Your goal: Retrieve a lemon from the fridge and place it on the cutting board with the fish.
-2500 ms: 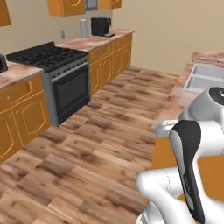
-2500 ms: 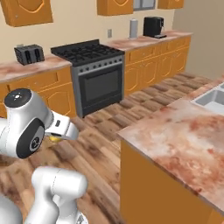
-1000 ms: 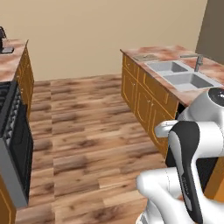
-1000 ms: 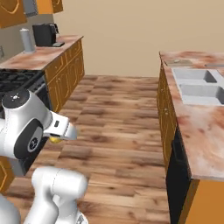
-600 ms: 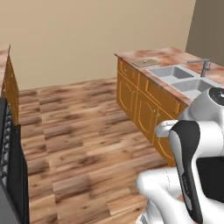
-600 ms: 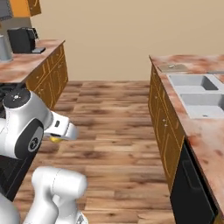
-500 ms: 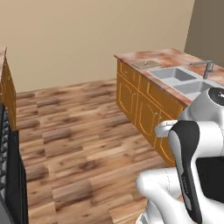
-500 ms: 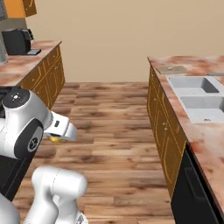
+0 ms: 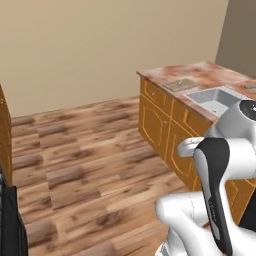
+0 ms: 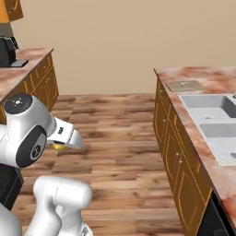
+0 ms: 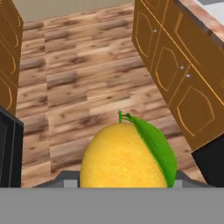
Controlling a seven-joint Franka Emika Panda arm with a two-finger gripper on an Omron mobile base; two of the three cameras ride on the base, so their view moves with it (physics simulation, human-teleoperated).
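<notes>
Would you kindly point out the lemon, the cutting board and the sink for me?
lemon [image 11: 120, 159], hand view, on the middle of its yellow skin.
cutting board [image 10: 184, 85], right base view, on its flat top, at the counter's far end.
sink [image 10: 212, 107], right base view, on the floor of the nearer-to-board basin.

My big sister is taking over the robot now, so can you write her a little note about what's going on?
Gripper: shut on the lemon, carried low over the wood floor.
Cutting board: on the counter ahead to the right, just before the sink. The fish on it is too small to make out.
Done: lemon is in the gripper, out of the fridge.
Left: get to the counter and set the lemon on the board.
</notes>
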